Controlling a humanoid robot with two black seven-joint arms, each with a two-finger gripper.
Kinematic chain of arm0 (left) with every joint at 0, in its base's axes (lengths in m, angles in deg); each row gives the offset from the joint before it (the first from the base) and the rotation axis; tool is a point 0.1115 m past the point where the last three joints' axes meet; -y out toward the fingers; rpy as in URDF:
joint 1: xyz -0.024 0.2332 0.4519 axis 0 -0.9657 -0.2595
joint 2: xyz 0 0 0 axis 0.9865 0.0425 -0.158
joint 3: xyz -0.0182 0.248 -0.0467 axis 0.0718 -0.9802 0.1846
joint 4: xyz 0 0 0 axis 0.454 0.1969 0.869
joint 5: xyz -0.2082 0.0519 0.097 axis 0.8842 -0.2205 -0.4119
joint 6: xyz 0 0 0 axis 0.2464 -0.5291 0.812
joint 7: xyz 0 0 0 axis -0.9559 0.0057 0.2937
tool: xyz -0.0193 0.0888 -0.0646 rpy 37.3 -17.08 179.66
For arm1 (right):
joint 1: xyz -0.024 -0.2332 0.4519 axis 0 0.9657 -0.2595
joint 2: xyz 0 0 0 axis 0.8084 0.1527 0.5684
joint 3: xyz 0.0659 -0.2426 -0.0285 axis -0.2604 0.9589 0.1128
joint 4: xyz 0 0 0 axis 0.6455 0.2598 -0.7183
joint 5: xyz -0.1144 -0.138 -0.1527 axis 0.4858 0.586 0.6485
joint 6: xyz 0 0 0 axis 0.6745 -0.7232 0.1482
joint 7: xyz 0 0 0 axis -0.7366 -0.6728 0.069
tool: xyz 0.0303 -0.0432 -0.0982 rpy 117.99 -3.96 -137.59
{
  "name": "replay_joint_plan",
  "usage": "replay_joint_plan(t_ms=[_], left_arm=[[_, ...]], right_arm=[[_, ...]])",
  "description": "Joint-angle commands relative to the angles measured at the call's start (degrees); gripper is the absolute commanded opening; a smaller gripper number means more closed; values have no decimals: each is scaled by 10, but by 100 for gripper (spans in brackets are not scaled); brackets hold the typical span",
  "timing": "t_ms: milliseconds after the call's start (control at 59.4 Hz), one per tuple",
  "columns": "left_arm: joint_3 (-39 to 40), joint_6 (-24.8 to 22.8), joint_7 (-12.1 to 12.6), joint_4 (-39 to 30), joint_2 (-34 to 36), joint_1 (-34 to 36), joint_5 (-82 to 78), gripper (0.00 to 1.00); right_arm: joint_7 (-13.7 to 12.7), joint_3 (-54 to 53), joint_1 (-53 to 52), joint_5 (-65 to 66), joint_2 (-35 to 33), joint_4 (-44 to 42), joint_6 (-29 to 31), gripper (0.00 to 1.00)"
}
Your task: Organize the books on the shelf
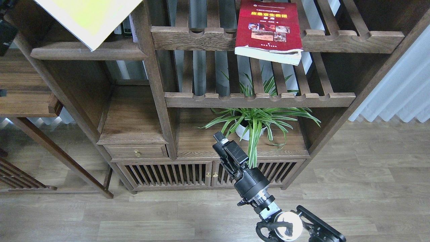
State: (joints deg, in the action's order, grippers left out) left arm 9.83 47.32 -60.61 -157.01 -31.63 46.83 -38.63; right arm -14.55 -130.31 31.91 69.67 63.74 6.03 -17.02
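Red paperback book with yellow title band (268,28) is seen overhanging the slatted rack (336,37); it could be toppled off if nudged. Yellow-green and white book (89,16) is held tilted by the left tool in front of the solid brown shelf (87,53). Right tool (224,151): empty; whether open or closed cannot be told.

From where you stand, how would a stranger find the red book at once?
Look at the tall wooden bookcase, upper right section, on the top slatted rack. The red book lies flat there, overhanging the front rail. Its yellow title band and small photos set it apart.
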Motion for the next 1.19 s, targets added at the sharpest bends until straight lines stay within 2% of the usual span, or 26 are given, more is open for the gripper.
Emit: replay_joint_plan(t_ms=[0,67,118,219,421,723,875,1177], left_arm=[[5,0,5,8,2,14,-2,1],[4,0,16,13,2,15,-3,1],[4,0,36,15,1,15,-3,0],[4,0,49,16,-3,15,-6,0],[15,0,49,25,-3,28,-50,0],[21,0,50,33,0,89,-74,0],[51,0,62,37,26,87,-95,0],[57,0,61,49,26,83,-152,0]], right_arm=[[-1,0,-3,0,0,0,0,76],[-1,0,-3,0,0,0,0,76],[-1,0,-4,0,0,1,0,76],[-1,0,-4,0,0,1,0,76],[-1,3,-10,0,0,5,0,76],[-1,25,-10,2,0,19,0,76],[0,41,-9,3,0,19,0,76],[-1,41,-10,4,0,15,0,76]])
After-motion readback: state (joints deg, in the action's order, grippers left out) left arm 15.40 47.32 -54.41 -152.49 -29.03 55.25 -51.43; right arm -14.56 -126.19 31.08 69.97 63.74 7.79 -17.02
